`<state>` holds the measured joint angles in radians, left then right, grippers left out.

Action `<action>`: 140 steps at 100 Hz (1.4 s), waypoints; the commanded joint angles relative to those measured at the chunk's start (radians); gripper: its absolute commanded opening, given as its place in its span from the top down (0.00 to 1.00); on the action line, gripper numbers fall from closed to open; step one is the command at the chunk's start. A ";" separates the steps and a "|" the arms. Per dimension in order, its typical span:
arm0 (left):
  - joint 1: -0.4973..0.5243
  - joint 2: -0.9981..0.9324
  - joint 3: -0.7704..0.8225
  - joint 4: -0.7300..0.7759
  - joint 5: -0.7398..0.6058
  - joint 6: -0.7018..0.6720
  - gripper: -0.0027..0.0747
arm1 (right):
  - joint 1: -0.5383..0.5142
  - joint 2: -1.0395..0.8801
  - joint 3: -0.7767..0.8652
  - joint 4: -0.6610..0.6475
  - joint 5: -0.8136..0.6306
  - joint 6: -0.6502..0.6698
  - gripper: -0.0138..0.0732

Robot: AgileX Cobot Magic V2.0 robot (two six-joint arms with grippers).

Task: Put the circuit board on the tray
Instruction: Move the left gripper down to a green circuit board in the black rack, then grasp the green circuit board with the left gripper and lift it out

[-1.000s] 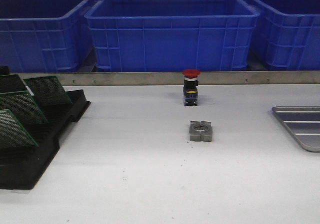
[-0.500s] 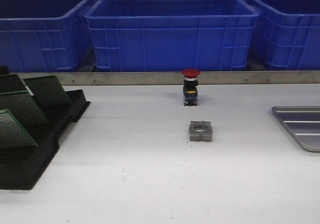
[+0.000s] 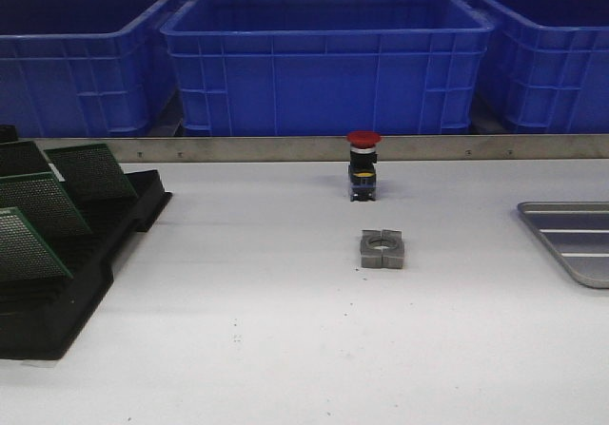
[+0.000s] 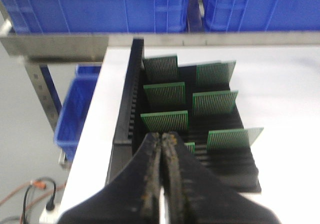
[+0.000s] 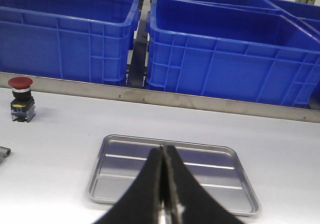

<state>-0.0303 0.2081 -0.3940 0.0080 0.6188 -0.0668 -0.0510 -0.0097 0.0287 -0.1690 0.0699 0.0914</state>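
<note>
A: Front?
B: Green perforated circuit boards (image 3: 43,202) stand in black slotted plastic rack (image 3: 105,254), bench (image 3: 285,349) left; shallow grey metal tray (image 3: 574,240) far right.
A: Wrists?
B: Left fingers (image 4: 161,184) closed, empty, above rack. Right fingers (image 5: 164,184) closed, empty, over tray.

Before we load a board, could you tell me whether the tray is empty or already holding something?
Empty. The right wrist view shows the tray with a bare ridged floor, and nothing lies on it.
</note>
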 commanded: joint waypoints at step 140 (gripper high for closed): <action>-0.058 1.191 -0.361 -0.637 -0.154 1.564 0.51 | -0.002 -0.020 0.001 -0.012 -0.070 -0.003 0.91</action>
<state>-0.0823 1.3954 -0.7015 -0.5747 0.4959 1.4986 -0.0510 -0.0097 0.0287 -0.1690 0.0699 0.0914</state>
